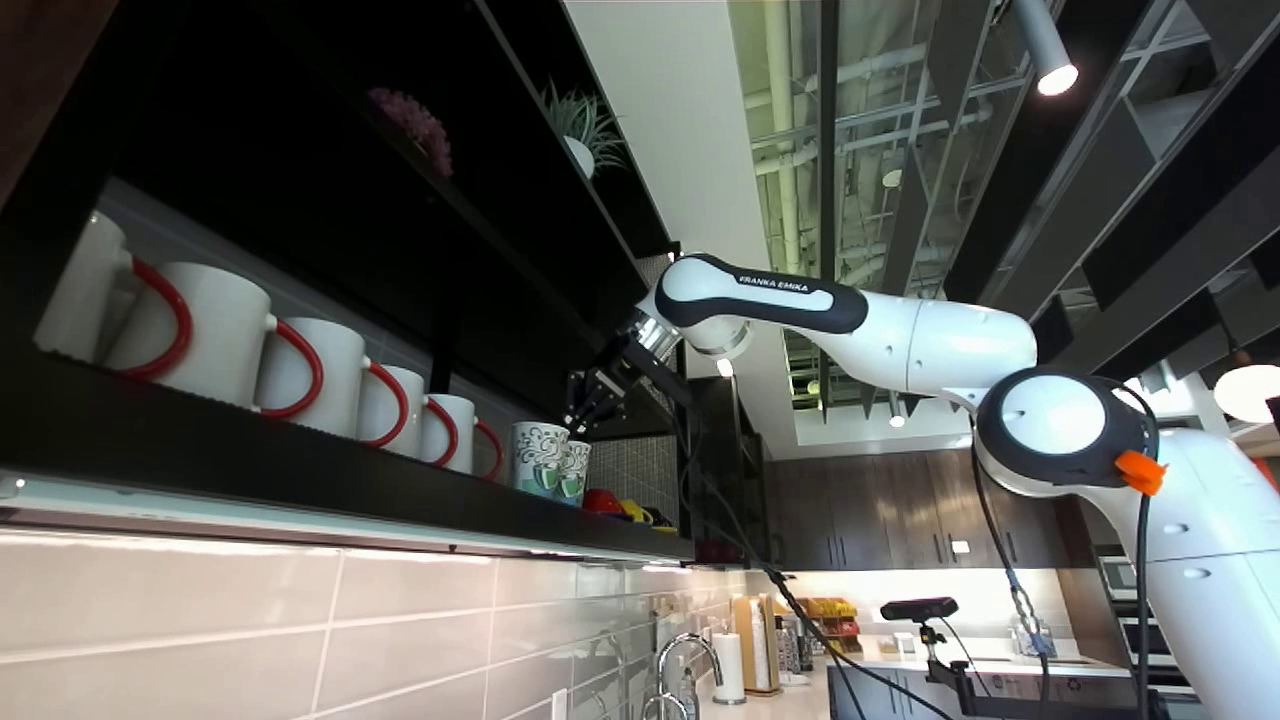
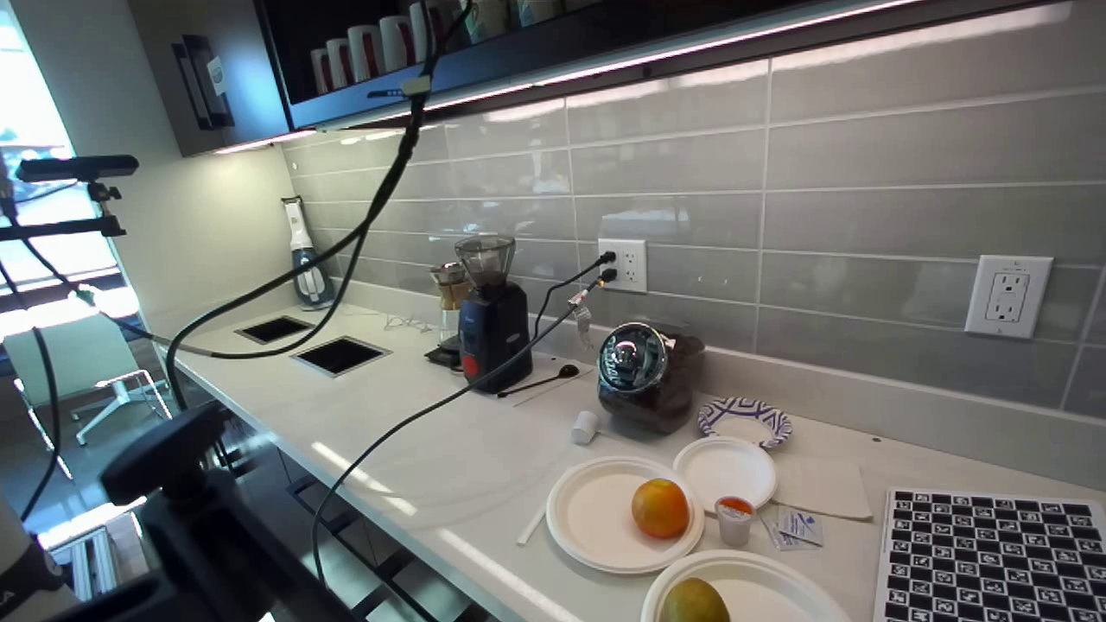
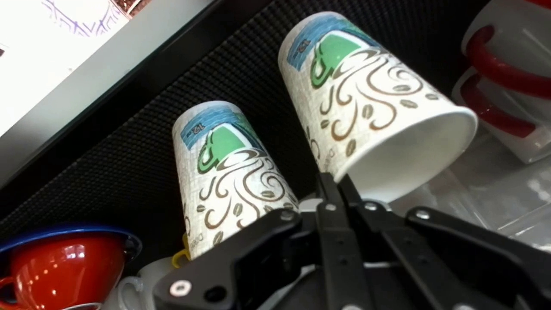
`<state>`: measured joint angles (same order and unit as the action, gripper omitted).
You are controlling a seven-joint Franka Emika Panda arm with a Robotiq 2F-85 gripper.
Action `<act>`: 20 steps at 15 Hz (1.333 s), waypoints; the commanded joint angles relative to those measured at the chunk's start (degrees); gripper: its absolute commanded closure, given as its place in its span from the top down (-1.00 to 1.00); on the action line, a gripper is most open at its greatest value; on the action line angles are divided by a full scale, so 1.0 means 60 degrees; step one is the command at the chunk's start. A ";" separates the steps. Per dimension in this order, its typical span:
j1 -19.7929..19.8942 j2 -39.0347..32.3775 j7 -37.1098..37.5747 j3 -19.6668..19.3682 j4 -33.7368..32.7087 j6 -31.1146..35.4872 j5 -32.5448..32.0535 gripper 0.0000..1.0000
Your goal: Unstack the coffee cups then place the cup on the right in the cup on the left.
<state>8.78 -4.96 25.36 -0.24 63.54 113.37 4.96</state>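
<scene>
Two paper coffee cups printed with swirls and a green mug stand upright side by side on the dark shelf. In the wrist view, one is at the upper right (image 3: 361,99) with its open inside showing, and one is at the left (image 3: 228,172). In an exterior view, the cup by the mugs (image 1: 540,460) and the farther cup (image 1: 573,470) show. My gripper (image 3: 336,178) is shut on the rim of the wrist view's right cup, one finger inside and one outside. It also shows from below in an exterior view (image 1: 577,425). The left cup's rim is hidden behind my gripper.
White mugs with red handles (image 1: 315,375) stand in a row beside the cups. A red cup (image 3: 69,267) with a blue rim is on the other side. Another shelf (image 1: 480,230) hangs above. The counter (image 2: 415,466) is below, holding plates and a grinder (image 2: 494,333).
</scene>
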 commanded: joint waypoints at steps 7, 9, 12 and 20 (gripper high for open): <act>-0.0046 -0.0104 0.0179 -0.0024 -0.0756 -0.0312 -0.0289 0.40; -0.0044 -0.0035 0.0330 -0.0048 -0.0822 -0.0364 -0.0365 0.68; -0.0016 0.0031 0.1039 -0.0157 -0.0882 -0.0423 -0.0861 0.99; 0.0116 -0.0164 0.2121 -0.0565 -0.0812 -0.0278 -0.1750 1.00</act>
<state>9.32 -5.12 36.00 -3.10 59.31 112.22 -3.65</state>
